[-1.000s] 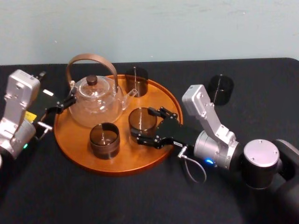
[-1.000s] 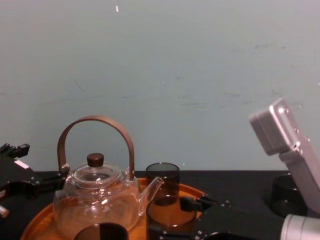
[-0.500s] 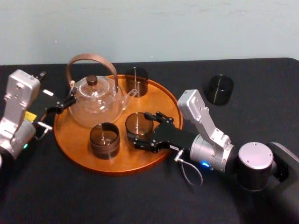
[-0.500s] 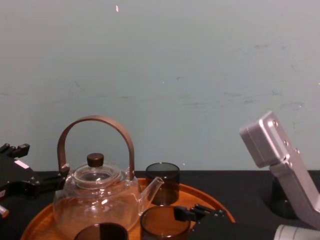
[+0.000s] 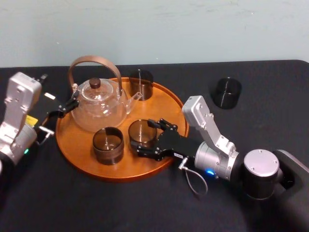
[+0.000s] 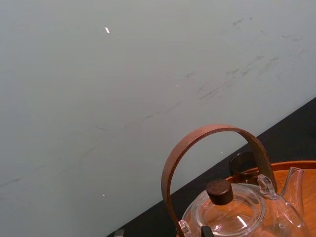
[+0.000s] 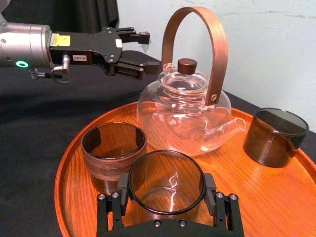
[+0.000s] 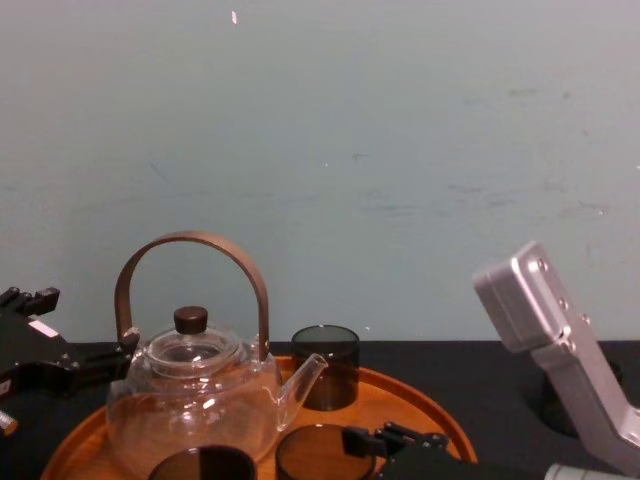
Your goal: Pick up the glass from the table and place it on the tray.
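glass gripped low over the tray, ready to set down

left gripper (image 5: 70, 106) waits at the left edge beside the teapot (image 5: 99, 108), fingers apart and empty. centre frame, the glass (image 5: 142, 131) hangs inside the tray (image 5: 77, 145) rim next to another glass (image 5: 108, 144), clear of the spout, likely for release. right gripper (image 7: 166, 197) clamps its sides; that arm reaches in low from the lower right across the worktop (image 5: 270, 77).

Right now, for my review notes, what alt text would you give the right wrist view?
The right end effector grips a smoky glass by its sides, low over the round wooden tray. Also on the tray are a second glass, a clear teapot with a wooden handle and a third glass; the left end effector hovers open beside the teapot.
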Controlling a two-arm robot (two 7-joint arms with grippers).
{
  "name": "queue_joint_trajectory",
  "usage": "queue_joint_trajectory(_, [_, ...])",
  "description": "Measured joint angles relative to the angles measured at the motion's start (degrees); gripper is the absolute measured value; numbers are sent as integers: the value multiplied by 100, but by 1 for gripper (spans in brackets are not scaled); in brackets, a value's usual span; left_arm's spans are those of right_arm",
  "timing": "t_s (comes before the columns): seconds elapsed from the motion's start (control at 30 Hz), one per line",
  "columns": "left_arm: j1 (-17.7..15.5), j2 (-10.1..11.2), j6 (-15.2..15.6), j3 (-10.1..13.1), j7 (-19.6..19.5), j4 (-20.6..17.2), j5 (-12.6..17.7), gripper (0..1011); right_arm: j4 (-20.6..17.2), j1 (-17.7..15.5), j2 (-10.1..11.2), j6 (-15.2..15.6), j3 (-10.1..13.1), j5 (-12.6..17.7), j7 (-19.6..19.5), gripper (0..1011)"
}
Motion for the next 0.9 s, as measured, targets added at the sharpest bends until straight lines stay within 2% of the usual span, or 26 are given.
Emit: queue_joint_trajectory(0.9, [0, 0, 0, 0, 0, 0, 0, 1010, 229, 62, -101, 3, -42, 52, 40, 903])
